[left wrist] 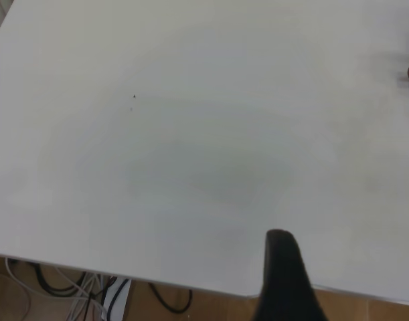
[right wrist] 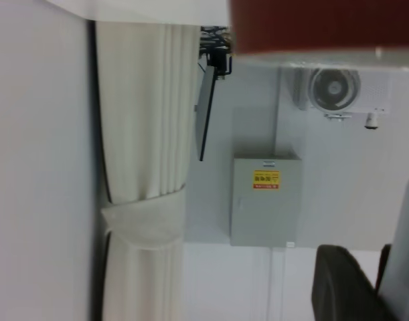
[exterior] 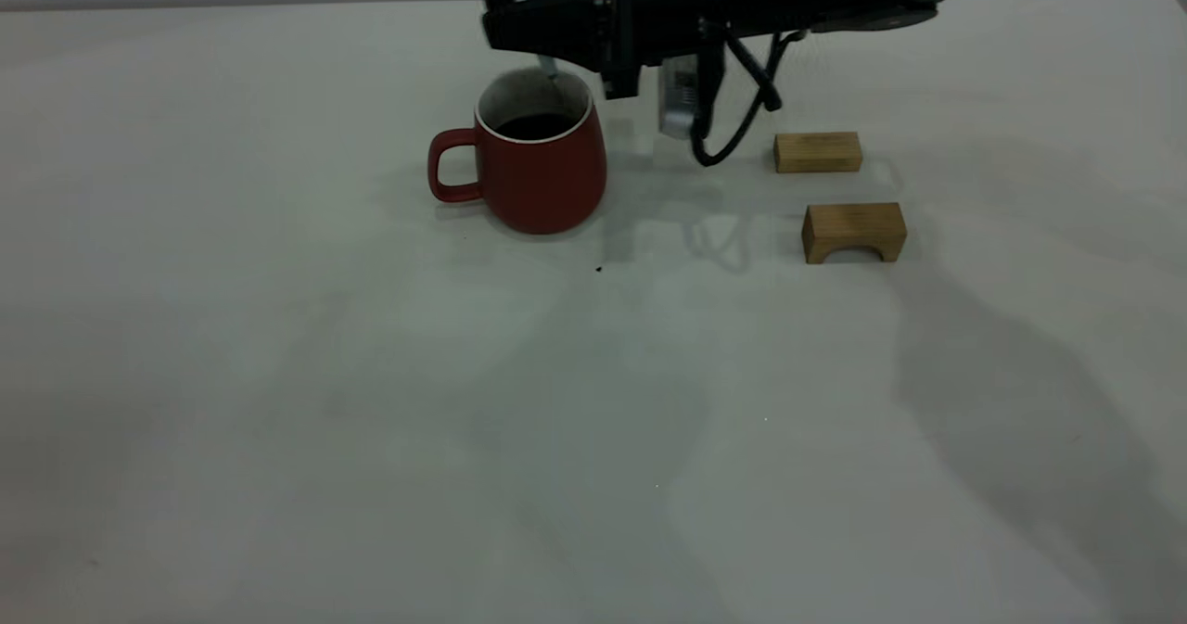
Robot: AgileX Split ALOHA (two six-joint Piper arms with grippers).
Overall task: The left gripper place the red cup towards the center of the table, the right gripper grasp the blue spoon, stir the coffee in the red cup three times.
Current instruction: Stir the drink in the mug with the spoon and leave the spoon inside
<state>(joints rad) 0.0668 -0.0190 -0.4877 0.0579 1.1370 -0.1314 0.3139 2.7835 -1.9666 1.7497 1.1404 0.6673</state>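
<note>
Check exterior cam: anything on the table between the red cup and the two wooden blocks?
Nothing rests there: between the red cup and the wooden blocks is bare table, with only the right gripper's dangling cable above it.

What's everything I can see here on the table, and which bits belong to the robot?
Red ceramic mug: one, dark red, white inside, left of table centre, handle pointing left.
Coffee: dark liquid inside the mug.
Spoon: one, grey metal neck, dipping into the mug.
Wooden blocks: two, tan, right of the mug; one plain, one arched.
Table: one, off-white.
Right gripper: black, above the mug.
Left gripper: black, at the table edge.
</note>
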